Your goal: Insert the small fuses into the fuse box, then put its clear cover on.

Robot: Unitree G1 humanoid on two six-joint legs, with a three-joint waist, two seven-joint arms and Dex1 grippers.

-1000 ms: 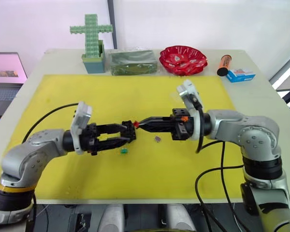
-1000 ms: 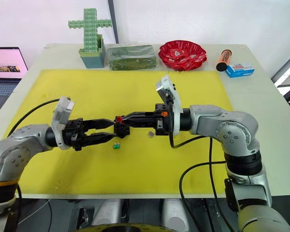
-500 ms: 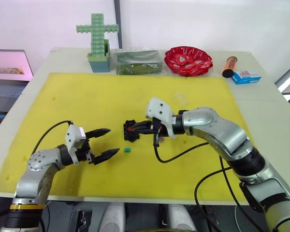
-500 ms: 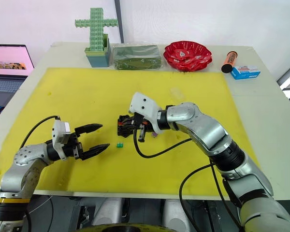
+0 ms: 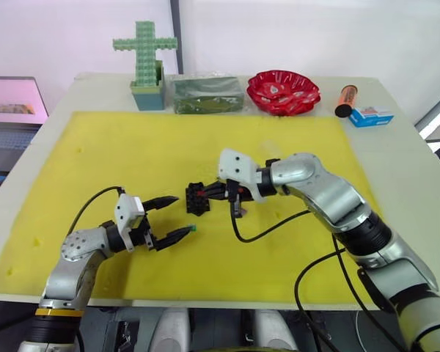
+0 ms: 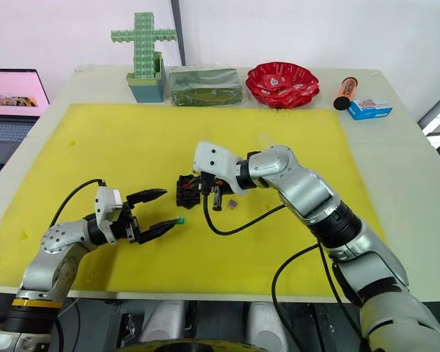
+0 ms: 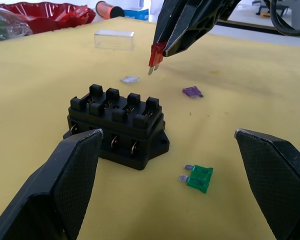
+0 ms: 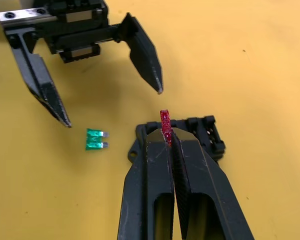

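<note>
Pinching the red fuse (image 7: 154, 54) blades-down just above the fuse box (image 7: 117, 125), the right gripper (image 8: 167, 137) could miss a slot, jamming or dropping it. Beside the box, the left gripper (image 5: 170, 218) hangs released near the green fuse (image 7: 199, 177); it isn't steadying the box, which may slide.

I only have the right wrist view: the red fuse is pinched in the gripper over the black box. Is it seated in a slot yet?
Observer: No. The left wrist view shows the red fuse hanging above the fuse box, its blades clear of the slots.
Reviewer: Where are the fuses I can't see?
Observer: The purple fuse and pale grey fuse lie loose on the yellow mat, apart from the box.
Reviewer: And the cover?
Observer: The clear cover lies on the mat, farther from the robot than the box, toward the red bowl.
</note>
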